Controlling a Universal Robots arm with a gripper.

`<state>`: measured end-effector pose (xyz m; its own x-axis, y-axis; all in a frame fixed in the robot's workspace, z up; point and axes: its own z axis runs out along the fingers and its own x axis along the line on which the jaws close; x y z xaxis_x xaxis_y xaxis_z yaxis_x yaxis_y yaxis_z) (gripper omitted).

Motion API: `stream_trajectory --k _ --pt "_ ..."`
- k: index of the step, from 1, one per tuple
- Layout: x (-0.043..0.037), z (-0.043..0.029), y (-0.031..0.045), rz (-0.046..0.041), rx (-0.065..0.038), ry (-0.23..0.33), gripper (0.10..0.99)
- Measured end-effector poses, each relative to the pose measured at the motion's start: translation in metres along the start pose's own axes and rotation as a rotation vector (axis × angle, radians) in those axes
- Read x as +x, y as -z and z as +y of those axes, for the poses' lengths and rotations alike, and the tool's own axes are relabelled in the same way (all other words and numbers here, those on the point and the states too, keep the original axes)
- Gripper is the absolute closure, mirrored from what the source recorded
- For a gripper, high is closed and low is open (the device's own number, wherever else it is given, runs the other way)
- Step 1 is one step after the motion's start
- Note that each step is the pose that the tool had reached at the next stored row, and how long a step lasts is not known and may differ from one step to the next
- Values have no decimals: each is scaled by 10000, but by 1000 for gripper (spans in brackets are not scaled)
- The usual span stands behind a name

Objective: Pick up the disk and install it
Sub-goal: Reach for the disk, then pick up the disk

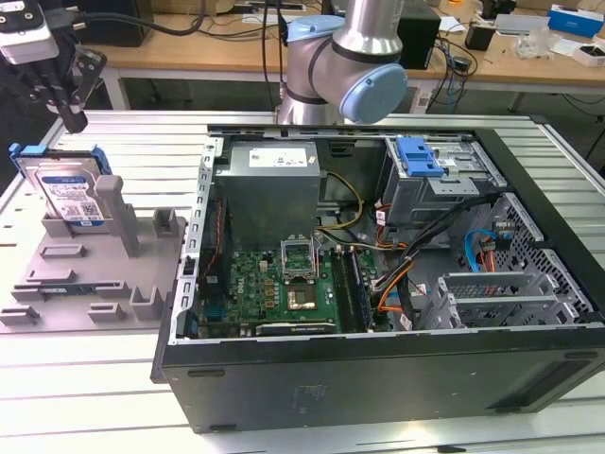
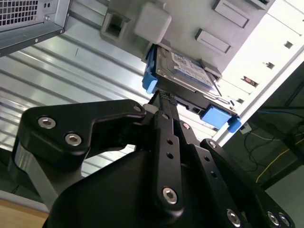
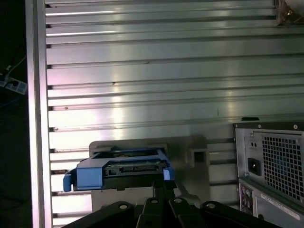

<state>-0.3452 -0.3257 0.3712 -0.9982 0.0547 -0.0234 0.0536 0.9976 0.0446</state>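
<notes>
The ribbed silver metal surface (image 1: 123, 142) is occupied by an open black computer tower case (image 1: 378, 378). Toward the surface's edge at the exterior view's left a grey plastic holder block (image 1: 95, 274) is set, the silver blue-framed disk (image 1: 66, 189) stood on edge in it. The black hand (image 1: 72, 118) is held just above the disk, fingers pressed together, empty.

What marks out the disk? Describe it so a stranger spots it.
At the exterior view's left, beside the open computer case, sits a grey holder. The disk stands on edge in it: silver, white-and-blue label, blue frame, unlike the bare blue latch inside the case.
</notes>
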Motion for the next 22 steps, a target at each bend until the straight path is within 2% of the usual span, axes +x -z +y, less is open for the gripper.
stream_trajectory --k 12,20,21,22 --pt "54 29 0 0 7 -1 980" --pt "55 29 -9 75 -33 1703 980" --pt "55 29 -12 98 -45 2205 980" --pt "55 29 -14 107 -49 2390 980"
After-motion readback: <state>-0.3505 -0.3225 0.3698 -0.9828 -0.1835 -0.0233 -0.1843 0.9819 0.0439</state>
